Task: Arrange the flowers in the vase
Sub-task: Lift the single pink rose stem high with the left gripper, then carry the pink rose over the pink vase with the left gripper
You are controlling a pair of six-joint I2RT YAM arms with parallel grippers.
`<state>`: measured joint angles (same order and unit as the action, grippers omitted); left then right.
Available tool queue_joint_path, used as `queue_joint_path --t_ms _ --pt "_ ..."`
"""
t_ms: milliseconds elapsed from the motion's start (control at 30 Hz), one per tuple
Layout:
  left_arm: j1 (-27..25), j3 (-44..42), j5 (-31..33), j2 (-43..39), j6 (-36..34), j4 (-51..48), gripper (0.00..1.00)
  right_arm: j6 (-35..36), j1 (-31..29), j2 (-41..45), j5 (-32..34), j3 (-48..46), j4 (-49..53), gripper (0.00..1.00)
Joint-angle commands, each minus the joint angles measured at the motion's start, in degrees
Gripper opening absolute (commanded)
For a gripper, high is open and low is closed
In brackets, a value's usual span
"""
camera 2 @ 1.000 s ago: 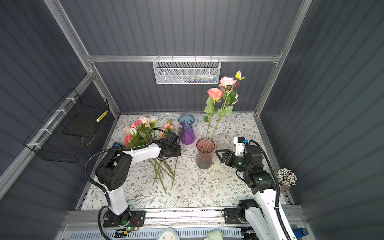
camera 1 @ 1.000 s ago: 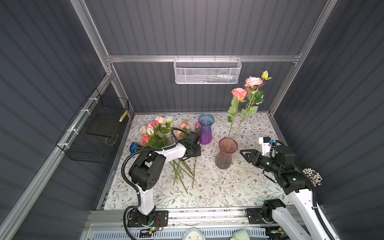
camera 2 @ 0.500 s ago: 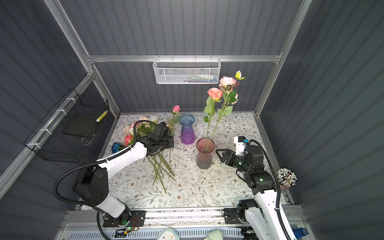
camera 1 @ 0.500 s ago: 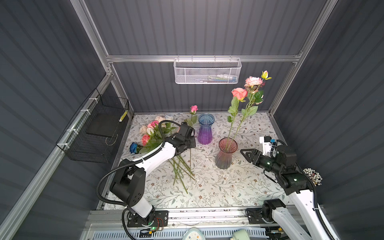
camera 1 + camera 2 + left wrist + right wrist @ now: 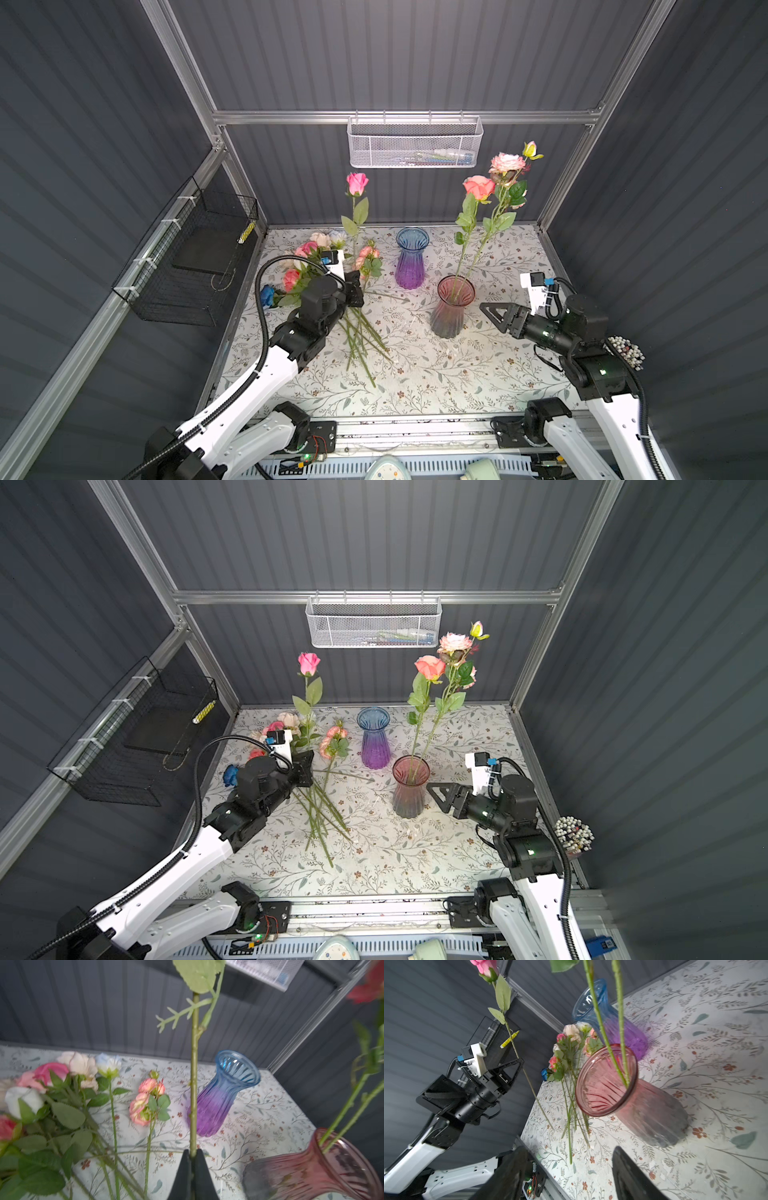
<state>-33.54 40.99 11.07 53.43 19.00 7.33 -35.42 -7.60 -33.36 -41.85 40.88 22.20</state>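
My left gripper (image 5: 355,286) (image 5: 193,1152) is shut on the lower stem of a pink rose (image 5: 357,183) (image 5: 308,663), which stands upright above the flowers (image 5: 316,266) lying heaped on the mat at the left. A pink glass vase (image 5: 453,307) (image 5: 643,1101) stands mid-table with a coral rose (image 5: 478,187) and a pale pink one (image 5: 506,162) in it. My right gripper (image 5: 488,309) (image 5: 569,1153) is open and empty, just right of that vase. A blue-and-purple vase (image 5: 410,257) stands empty behind.
A deep blue rose (image 5: 267,295) lies at the mat's left edge. A white mesh basket (image 5: 414,143) hangs on the back wall and a black wire basket (image 5: 195,257) on the left wall. A beaded cluster (image 5: 625,351) sits beyond the right edge.
My left gripper has lifted the pink rose out of the pile and raised it upright. My right gripper's jaws have spread a little wider; the arm has risen slightly.
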Motion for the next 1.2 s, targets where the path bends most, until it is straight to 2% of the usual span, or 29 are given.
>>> queue_joint_path --t_ms 0,200,400,667,933,1167 --pt "0.1 -1.5 -4.3 -1.5 -6.0 16.3 0.00 -1.1 -1.1 0.7 -2.2 -1.2 -2.2 0.67" --pt "0.1 6.5 -12.1 3.0 -8.4 19.0 0.00 -1.8 -1.4 0.8 -1.0 -1.5 -3.0 0.67" --pt "-1.0 15.4 -18.3 9.7 -7.2 20.7 0.00 -0.7 -1.5 0.9 -0.4 -0.7 -2.1 0.67" --pt "-10.9 30.1 -19.6 22.1 -12.5 22.3 0.00 -0.2 -1.5 0.6 1.2 -0.6 -2.7 0.67" --pt "-14.3 36.2 -21.8 31.7 -9.7 30.2 0.00 0.6 -1.5 1.0 3.6 -0.3 -1.7 0.67" --pt "-15.8 38.5 -22.8 37.6 -8.2 32.0 0.00 1.1 -1.5 1.1 4.2 -0.5 -1.1 0.67"
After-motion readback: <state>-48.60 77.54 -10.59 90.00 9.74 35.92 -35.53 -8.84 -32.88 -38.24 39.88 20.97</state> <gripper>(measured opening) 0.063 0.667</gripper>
